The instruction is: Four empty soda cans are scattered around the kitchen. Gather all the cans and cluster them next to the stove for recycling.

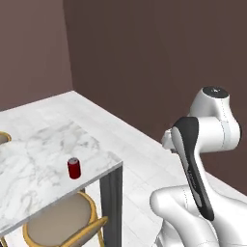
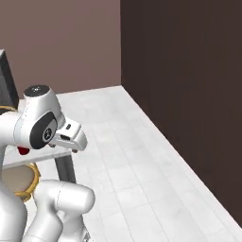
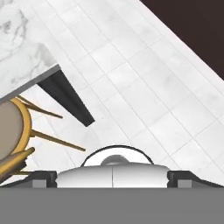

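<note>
A red soda can (image 1: 74,168) stands upright near the marble table's (image 1: 34,164) front edge, toward its corner. The gripper (image 3: 112,177), fingers spread wide and empty, hangs over tiled floor (image 3: 144,87) beside the table leg (image 3: 65,94).

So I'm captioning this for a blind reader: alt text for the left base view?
A red soda can stands upright near the corner of a marble table, with a round-seated chair tucked beneath. The white robot arm rises at right.
</note>
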{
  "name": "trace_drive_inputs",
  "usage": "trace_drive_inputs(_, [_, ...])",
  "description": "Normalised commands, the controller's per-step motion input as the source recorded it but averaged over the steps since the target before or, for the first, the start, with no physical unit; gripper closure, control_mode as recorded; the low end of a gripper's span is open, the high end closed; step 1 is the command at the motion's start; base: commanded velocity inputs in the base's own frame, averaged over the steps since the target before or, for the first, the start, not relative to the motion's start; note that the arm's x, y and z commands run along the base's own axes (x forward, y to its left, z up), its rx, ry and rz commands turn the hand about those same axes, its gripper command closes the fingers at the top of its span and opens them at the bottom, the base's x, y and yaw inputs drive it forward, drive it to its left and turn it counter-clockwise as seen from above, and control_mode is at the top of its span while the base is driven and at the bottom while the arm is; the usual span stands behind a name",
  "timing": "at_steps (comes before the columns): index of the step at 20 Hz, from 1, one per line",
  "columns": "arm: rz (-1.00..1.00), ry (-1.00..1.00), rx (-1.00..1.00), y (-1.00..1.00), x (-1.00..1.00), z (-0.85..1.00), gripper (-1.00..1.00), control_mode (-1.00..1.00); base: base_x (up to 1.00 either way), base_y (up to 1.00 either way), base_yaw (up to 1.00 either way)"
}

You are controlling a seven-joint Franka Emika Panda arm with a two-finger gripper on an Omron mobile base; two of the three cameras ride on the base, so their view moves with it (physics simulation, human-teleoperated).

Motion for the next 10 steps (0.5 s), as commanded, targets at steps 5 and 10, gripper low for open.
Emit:
trace_drive_inputs(5, [0.00, 0.00, 0.00, 0.00, 0.00, 0.00, -1.00, 1.00, -0.03, 0.06, 0.50])
trace_drive_inputs(10, [0.00, 0.00, 0.00, 0.00, 0.00, 0.00, -1.00, 1.00, 0.00, 0.11, 0.50])
